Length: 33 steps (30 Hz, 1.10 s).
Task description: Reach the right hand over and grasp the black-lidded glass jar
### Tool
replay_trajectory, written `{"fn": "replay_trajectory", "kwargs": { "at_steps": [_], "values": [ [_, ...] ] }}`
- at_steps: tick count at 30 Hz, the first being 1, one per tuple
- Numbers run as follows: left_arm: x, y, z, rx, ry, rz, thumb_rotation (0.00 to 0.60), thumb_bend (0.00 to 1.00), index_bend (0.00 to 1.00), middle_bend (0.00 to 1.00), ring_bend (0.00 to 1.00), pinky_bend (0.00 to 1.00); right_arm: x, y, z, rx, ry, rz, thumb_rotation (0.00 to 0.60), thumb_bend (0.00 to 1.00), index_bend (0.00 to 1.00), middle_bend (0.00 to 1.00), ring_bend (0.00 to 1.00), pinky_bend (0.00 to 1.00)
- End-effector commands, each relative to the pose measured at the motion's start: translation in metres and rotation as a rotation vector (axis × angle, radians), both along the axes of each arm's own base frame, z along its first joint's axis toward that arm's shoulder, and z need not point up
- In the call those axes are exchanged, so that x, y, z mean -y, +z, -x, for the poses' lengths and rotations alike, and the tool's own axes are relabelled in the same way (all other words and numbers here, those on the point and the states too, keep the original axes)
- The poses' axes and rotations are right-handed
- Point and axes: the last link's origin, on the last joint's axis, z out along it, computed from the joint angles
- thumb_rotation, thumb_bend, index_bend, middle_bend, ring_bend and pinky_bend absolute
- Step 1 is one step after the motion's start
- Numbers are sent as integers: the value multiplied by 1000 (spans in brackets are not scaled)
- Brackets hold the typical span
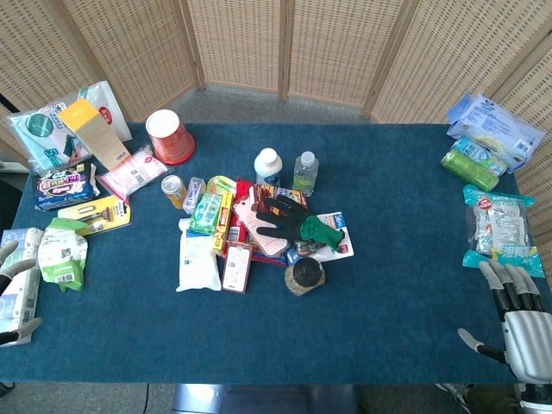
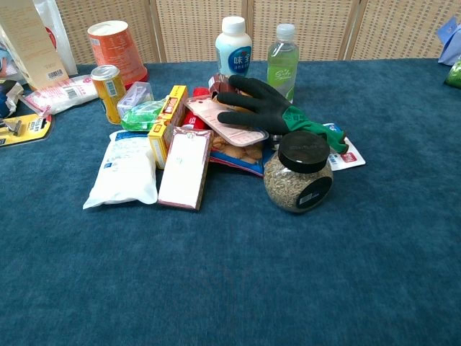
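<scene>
The black-lidded glass jar (image 1: 304,276) (image 2: 299,173) stands upright at the front of the pile in the middle of the blue table; it is round and full of brownish seeds. My right hand (image 1: 511,316) hovers at the table's near right corner, far to the right of the jar, fingers spread and holding nothing. At the near left edge my left hand (image 1: 15,293) shows only as a few fingers, spread apart and empty. Neither hand appears in the chest view.
Behind the jar lie a black-and-green glove (image 2: 270,108) and a pink pack (image 2: 227,122), and to its left a white pouch (image 2: 124,169) and a flat box (image 2: 185,167). Two bottles (image 2: 235,47) (image 2: 282,52) stand further back. Snack packets (image 1: 500,224) lie along the right edge.
</scene>
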Motion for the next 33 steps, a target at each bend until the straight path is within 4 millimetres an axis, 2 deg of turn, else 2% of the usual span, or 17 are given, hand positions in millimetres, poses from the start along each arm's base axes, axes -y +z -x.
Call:
{"fn": "replay_trajectory", "kwargs": {
  "at_steps": [1,7,12,19,28,33],
  "values": [
    [0,0,0,1,1,-1,600,0,231,0,0,0,0,0,0,2,-2,-3,600,0,0,0,0,0],
    [0,1,0,6,5,1,600,0,231,0,0,0,0,-4,0,10,0,-27,600,0,0,0,0,0],
    [0,1,0,6,3,-2,600,0,231,0,0,0,3,-22,-14,45,36,-128,600,0,0,0,0,0],
    [-2,-1,0,3,10,6,600,0,231,0,0,0,24,-62,-63,118,146,-361,600,0,0,0,0,0],
    [-3,0,2,3,16,2,600,0,230,0,0,0,61,-118,-120,85,249,-474,600,0,0,0,0,0],
    [-4,0,3,5,20,3,600,0,230,0,0,0,81,-144,-139,66,264,-489,600,0,0,0,0,0]
  ]
}}
